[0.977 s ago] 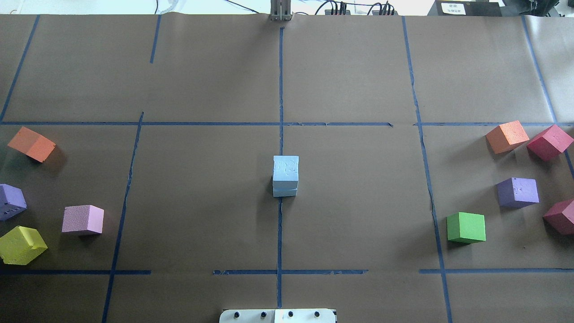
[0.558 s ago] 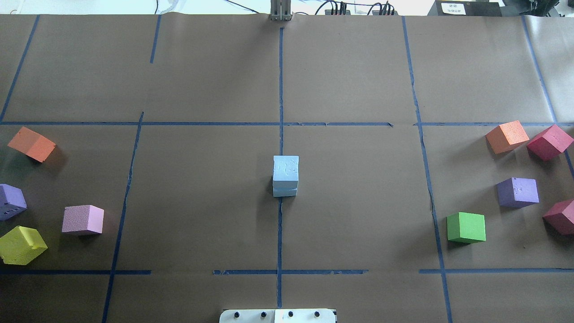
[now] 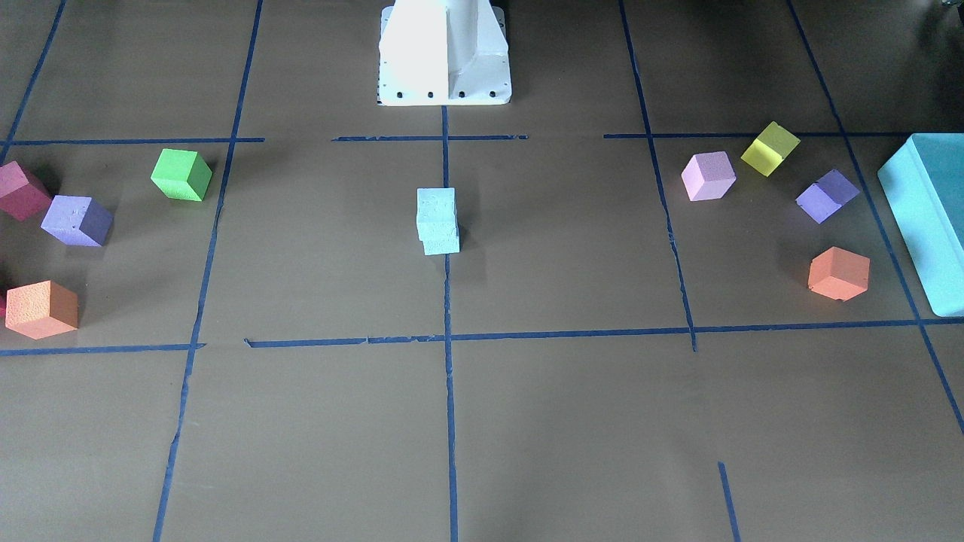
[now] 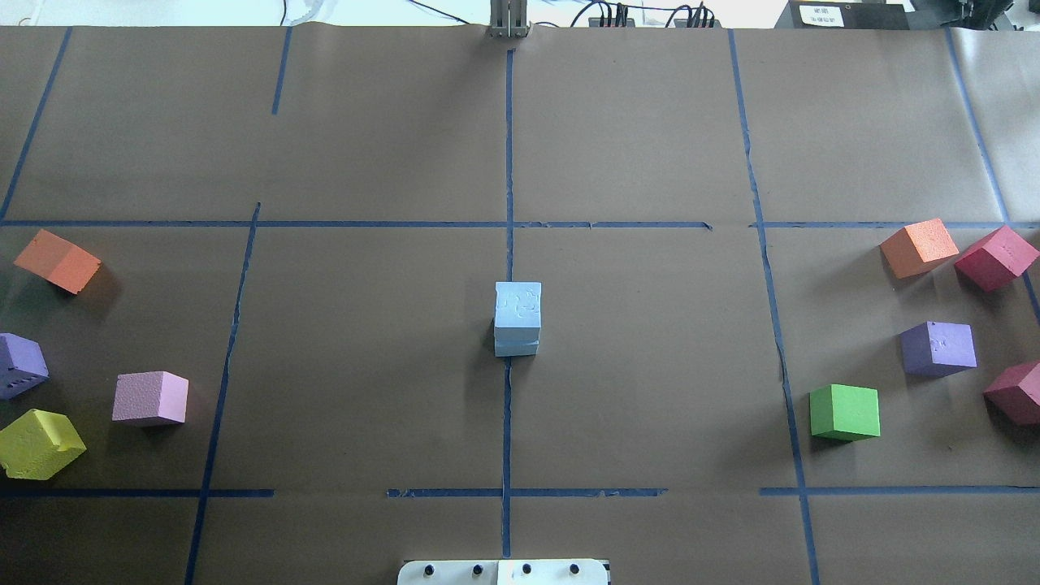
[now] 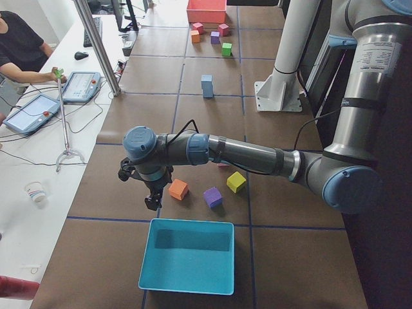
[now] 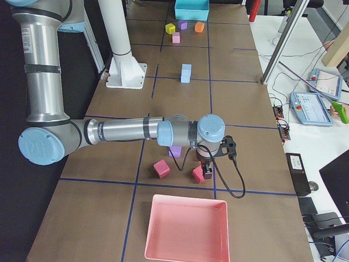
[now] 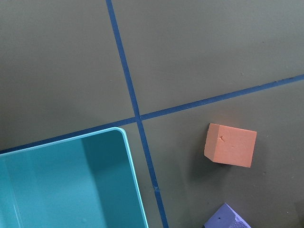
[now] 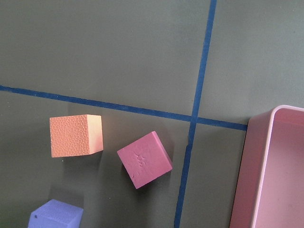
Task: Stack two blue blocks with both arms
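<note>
Blue blocks (image 4: 517,318) stand stacked at the table's centre, on the middle tape line. The stack's long axis is vertical, and the upper block sits slightly offset on the lower. The coloured cubes lie on the paper outside the teal box (image 5: 187,264) and the pink tray (image 6: 185,229). Only the side views show the arms. The left gripper (image 5: 152,203) hangs by the teal box and the right gripper (image 6: 208,176) by the pink tray. Whether either is released or clenched cannot be told.
</note>
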Controlling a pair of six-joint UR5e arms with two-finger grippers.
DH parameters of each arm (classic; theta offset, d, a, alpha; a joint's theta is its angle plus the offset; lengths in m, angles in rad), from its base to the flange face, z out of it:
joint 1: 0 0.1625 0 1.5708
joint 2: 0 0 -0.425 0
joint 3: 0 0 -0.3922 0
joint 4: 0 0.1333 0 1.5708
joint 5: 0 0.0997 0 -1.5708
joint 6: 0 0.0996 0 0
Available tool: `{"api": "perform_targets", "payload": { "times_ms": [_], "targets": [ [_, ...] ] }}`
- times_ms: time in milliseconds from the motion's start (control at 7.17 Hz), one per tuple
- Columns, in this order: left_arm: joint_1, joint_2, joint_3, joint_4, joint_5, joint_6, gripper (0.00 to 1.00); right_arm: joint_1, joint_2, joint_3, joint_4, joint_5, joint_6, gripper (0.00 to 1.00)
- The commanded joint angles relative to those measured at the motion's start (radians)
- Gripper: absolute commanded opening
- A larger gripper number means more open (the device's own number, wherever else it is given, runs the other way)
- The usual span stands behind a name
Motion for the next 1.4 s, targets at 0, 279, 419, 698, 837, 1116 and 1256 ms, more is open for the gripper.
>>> {"api": "perform_targets", "payload": {
  "times_ms": [0,279,419,698,837,1116,1256],
  "targets": [
    [0.001,0.053,-0.034,-0.014,-0.002,-0.001,1.00,0.000,-0.006,0.001,0.000,-0.001,0.000,1.00],
    [0.001,0.055,-0.037,-0.087,0.004,-0.013,1.00,0.000,-0.010,0.001,0.001,-0.001,-0.002,1.00],
    [0.002,0.051,-0.037,-0.089,0.059,-0.099,1.00,0.000,-0.012,0.001,0.001,-0.001,-0.002,1.00],
    [0.010,0.052,-0.042,-0.091,0.092,-0.097,1.00,0.000,-0.013,-0.001,0.001,-0.001,0.000,1.00],
    [0.010,0.050,-0.038,-0.095,0.087,-0.097,1.00,0.000,-0.015,0.001,0.003,-0.001,-0.002,1.00],
    [0.012,0.047,-0.032,-0.106,0.092,-0.096,1.00,0.000,-0.018,0.002,0.006,-0.001,0.000,1.00],
    [0.012,0.046,-0.041,-0.104,0.093,-0.097,1.00,0.000,-0.020,0.001,0.006,-0.001,0.000,1.00]
  ]
}}
